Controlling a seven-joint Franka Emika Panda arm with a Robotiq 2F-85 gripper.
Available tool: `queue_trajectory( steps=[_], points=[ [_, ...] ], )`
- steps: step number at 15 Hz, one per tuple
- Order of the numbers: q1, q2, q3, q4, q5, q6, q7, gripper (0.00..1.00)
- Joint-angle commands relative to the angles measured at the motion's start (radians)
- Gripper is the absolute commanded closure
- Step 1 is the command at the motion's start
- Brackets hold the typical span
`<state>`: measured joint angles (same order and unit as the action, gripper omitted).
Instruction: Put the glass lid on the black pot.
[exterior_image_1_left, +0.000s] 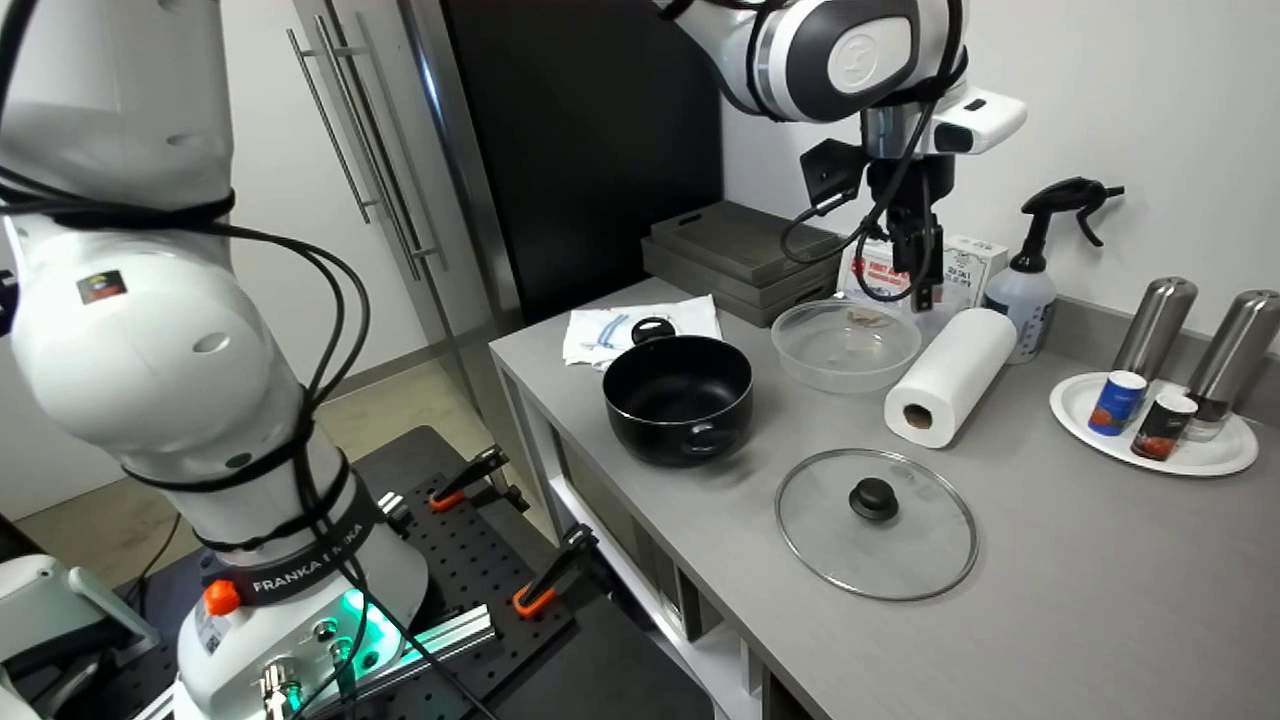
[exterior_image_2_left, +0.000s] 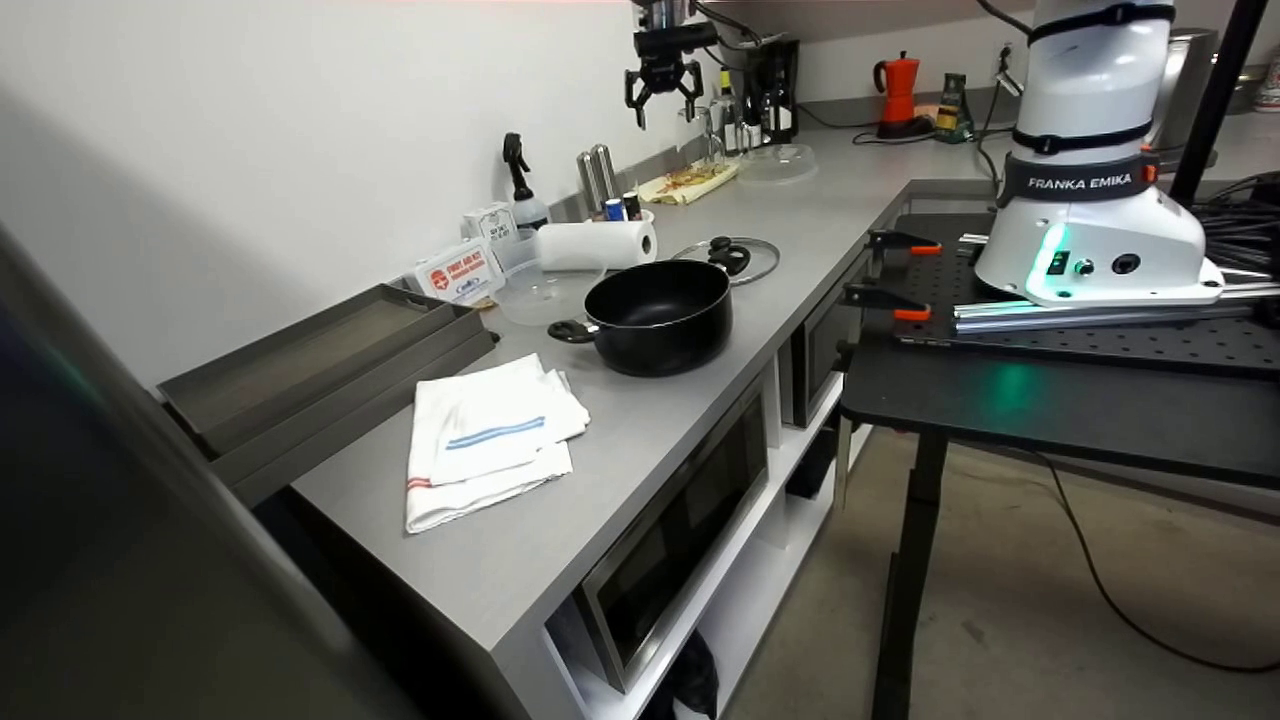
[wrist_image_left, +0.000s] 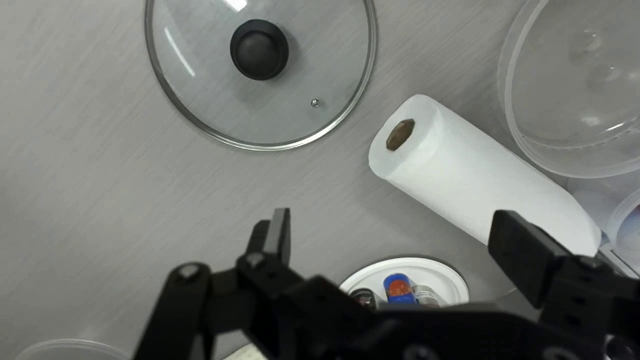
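Spread wide and empty, the hand (exterior_image_2_left: 666, 119) hangs above the surface (exterior_image_1_left: 1080, 600); the glass lid (wrist_image_left: 262, 95) lies flat on it, to the upper left of the jaws' gap in the wrist view.

"One cooking pot (exterior_image_1_left: 678, 400) and one glass lid (exterior_image_1_left: 878, 535)?"

"Yes, and one plate (exterior_image_1_left: 1074, 408), one paper roll (exterior_image_1_left: 955, 375), one spray bottle (exterior_image_1_left: 1022, 298)."

"Anything in twos?"

"Two grinders (exterior_image_1_left: 1157, 325), two shakers (exterior_image_1_left: 1117, 403), two clamps (exterior_image_2_left: 900, 240)."

"Other singles?"

"One red coffee pot (exterior_image_2_left: 899, 90), one first-aid box (exterior_image_2_left: 460, 273)."

"And the towels (exterior_image_2_left: 495, 440)?"

"Layered together; I can't tell how many."
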<state>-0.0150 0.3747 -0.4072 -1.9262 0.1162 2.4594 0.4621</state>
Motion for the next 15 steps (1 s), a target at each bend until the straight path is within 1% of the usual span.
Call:
queue_trajectory(
  steps=[1, 7, 9, 15],
  points=[
    [-0.062, 0.075, 0.049, 0.101, -0.036, -0.09, 0.048, 0.0],
    [-0.112, 0.178, 0.08, 0.191, -0.027, -0.17, 0.052, 0.0],
    [-0.126, 0.208, 0.089, 0.207, -0.022, -0.174, 0.048, 0.0],
    [-0.171, 0.267, 0.127, 0.202, 0.022, -0.12, 0.018, 0.0]
  ],
)
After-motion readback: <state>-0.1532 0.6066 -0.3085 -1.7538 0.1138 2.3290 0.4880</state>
